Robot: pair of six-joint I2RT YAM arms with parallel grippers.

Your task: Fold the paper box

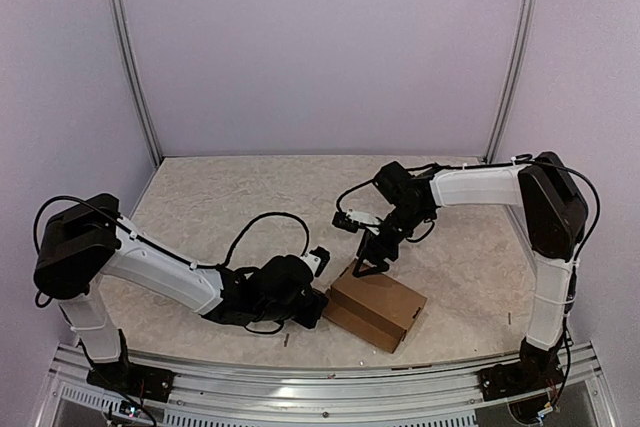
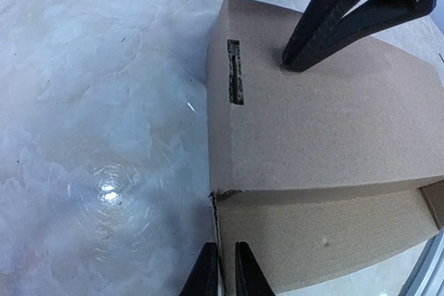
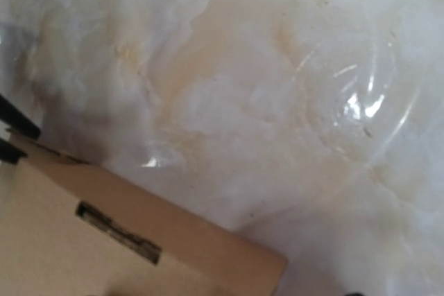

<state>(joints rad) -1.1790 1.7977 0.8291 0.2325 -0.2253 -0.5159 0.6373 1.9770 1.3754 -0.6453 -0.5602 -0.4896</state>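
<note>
Box: the box (image 1: 376, 309) sits on the worktop (image 1: 215, 197) near the front edge, between my two arms. It is folded into a shallow shape with the lid (image 2: 333, 123) lying down over it.
Left jaws: nearly clenched, low at the box's left front corner. The thin edge of the front wall (image 2: 319, 240) runs up between my fingertips (image 2: 207, 274), so I judge I am pinching that wall. The wrist view cuts off at the tips, so I can't say how firm the bite is.
Reason for that hold: a light cardboard box slides easily. Gripping the corner should anchor it while it is pushed from above.
Right jaws: spread wide and grasping nothing. One finger (image 2: 326, 19) stands with its tip on the lid, and the other ends at or just past the far corner.
Reason for that pose: with the jaws apart, a single tip can work as a pusher and press the lid flat onto the walls.
Slot: a narrow slot (image 2: 236, 72) lies in the lid close to its left edge, near the pressing finger. It looks filled by the end of a cardboard tab.
Seam: the lid's front edge overhangs the front wall, with a small ragged gap at the corner (image 2: 225, 194).
Stage: late, I think. The lid is down but may not be fully seated.
Risk: pressing off-centre could tilt the box or spring the lid up.
</note>
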